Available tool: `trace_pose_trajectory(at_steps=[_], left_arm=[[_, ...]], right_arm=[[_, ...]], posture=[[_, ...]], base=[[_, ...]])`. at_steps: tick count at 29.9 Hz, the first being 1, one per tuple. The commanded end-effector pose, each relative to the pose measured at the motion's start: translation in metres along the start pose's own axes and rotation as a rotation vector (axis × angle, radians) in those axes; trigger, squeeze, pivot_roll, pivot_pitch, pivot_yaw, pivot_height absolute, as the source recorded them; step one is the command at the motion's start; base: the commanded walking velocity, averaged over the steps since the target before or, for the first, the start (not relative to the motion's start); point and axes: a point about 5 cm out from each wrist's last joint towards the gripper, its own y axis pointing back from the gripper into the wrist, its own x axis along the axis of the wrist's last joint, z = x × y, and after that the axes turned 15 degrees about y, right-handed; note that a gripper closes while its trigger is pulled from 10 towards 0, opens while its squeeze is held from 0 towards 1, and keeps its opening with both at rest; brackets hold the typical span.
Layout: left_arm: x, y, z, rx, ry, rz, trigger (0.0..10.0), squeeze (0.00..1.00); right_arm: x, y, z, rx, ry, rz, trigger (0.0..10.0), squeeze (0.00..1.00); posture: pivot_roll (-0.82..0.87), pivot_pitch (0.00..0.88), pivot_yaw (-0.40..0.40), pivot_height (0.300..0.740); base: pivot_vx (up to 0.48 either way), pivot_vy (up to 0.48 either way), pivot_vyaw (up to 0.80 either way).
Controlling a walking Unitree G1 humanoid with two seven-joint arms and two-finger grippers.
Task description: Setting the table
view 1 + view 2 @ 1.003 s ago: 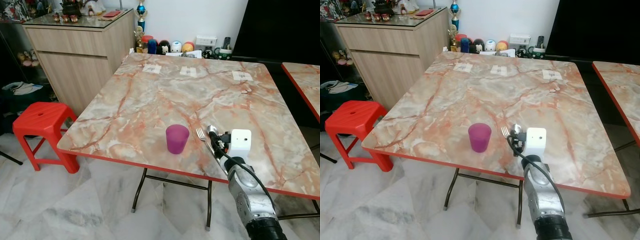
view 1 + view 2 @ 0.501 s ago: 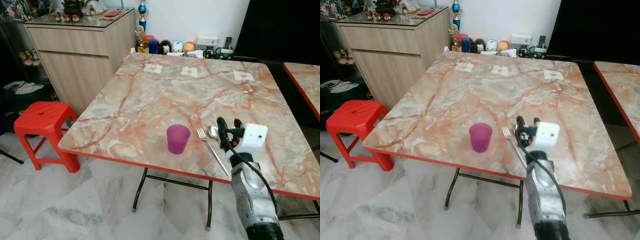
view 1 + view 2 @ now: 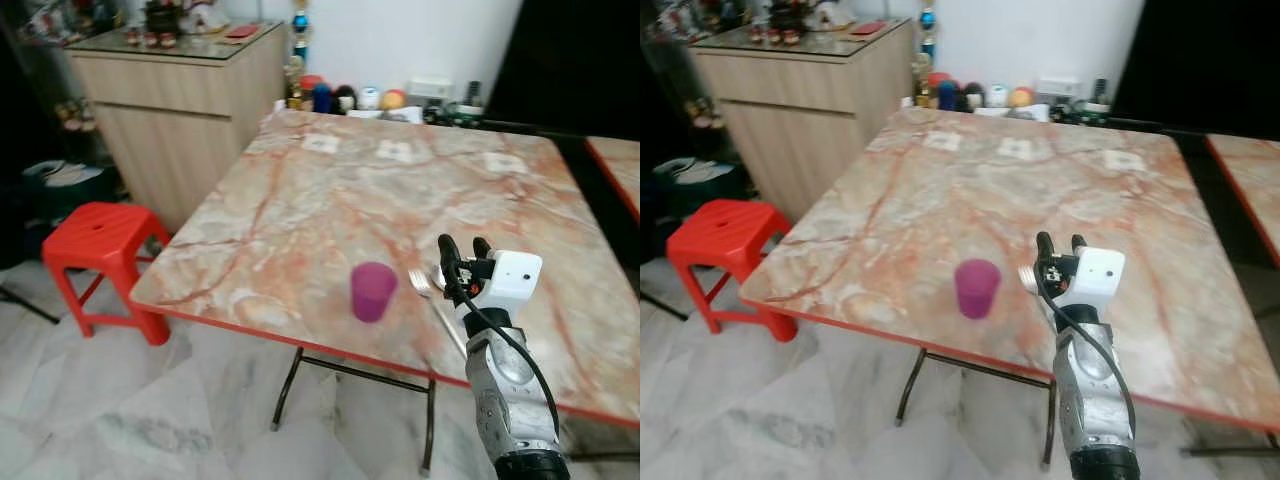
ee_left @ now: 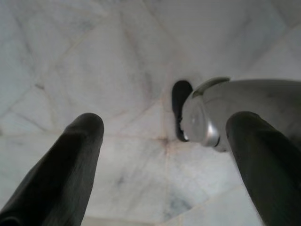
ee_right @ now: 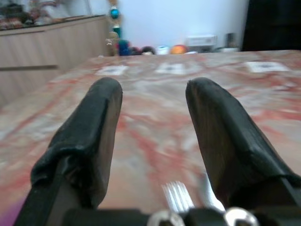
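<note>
A purple cup (image 3: 373,291) stands upright near the front edge of the marble table (image 3: 330,200). Just right of it lie a fork (image 3: 421,284) and a spoon (image 3: 1028,277), side by side with their handles toward me. My right gripper (image 3: 463,245) hovers open and empty well above them. Between its black fingers (image 5: 94,127) the right wrist view looks across the table, with the fork tines (image 5: 176,195) at the bottom edge. My left gripper (image 4: 167,122) hangs open over the marble floor, beside a silver part of the robot (image 4: 211,113).
A red plastic stool (image 3: 100,235) stands on the floor left of the table. Behind it is a wooden cabinet (image 3: 180,100). Toys and small items (image 3: 350,98) line the table's far edge. A second table (image 3: 615,160) stands at the right.
My right gripper has lifted up and to the right off the fork and spoon, which stay on the table. The camera has shifted, so the whole scene sits further right.
</note>
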Motion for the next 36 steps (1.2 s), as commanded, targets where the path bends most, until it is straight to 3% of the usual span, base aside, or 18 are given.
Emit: trace_pose_trajectory(at_steps=[1, 12, 20, 27, 28, 29, 30, 36], left_arm=[[0.000, -0.001, 0.004, -0.011, 0.003, 0.003, 10.0, 0.00], [-0.003, 0.000, 0.003, -0.007, -0.009, -0.009, 10.0, 0.00], [0.000, -0.001, 0.003, -0.014, -0.019, -0.006, 10.0, 0.00], [0.001, -0.001, 0.004, -0.017, -0.023, -0.004, 10.0, 0.00], [0.000, -0.001, 0.005, -0.022, -0.028, -0.007, 10.0, 0.00], [0.000, -0.001, 0.005, -0.022, -0.028, -0.007, 10.0, 0.00], [-0.001, -0.001, 0.006, -0.024, -0.031, -0.009, 10.0, 0.00], [-0.002, -0.001, 0.006, -0.023, -0.030, -0.009, 10.0, 0.00]], right_arm=[[0.000, 0.003, 0.011, -0.034, 0.013, 0.005, 10.0, 0.00], [0.000, 0.008, 0.011, -0.043, 0.000, 0.010, 10.0, 0.00], [0.002, 0.032, 0.022, -0.026, 0.004, -0.025, 10.0, 0.00], [-0.001, 0.045, 0.018, 0.109, 0.036, -0.079, 10.0, 0.00], [-0.013, 0.058, 0.013, 0.239, 0.088, -0.182, 10.0, 0.00], [-0.013, 0.058, 0.013, 0.239, 0.088, -0.182, 10.0, 0.00], [-0.024, 0.066, 0.012, 0.297, 0.110, -0.252, 10.0, 0.00], [-0.033, 0.070, 0.002, 0.389, 0.119, -0.294, 10.0, 0.00]], posture=[[0.01, 0.065, -0.034, 0.740], [0.00, 0.058, -0.031, 0.740], [-0.01, 0.064, -0.034, 0.740], [-0.02, 0.074, -0.034, 0.740], [-0.02, 0.081, -0.035, 0.740], [-0.02, 0.081, -0.035, 0.740], [-0.02, 0.081, -0.033, 0.740], [-0.01, 0.085, -0.032, 0.740]], base=[[0.349, 0.000, 0.00], [0.088, 0.000, 0.00], [0.000, 0.000, 0.00], [0.000, 0.000, 0.00], [0.000, 0.000, 0.00], [0.000, 0.000, 0.00], [0.000, 0.000, 0.00], [0.000, 0.000, 0.00]])
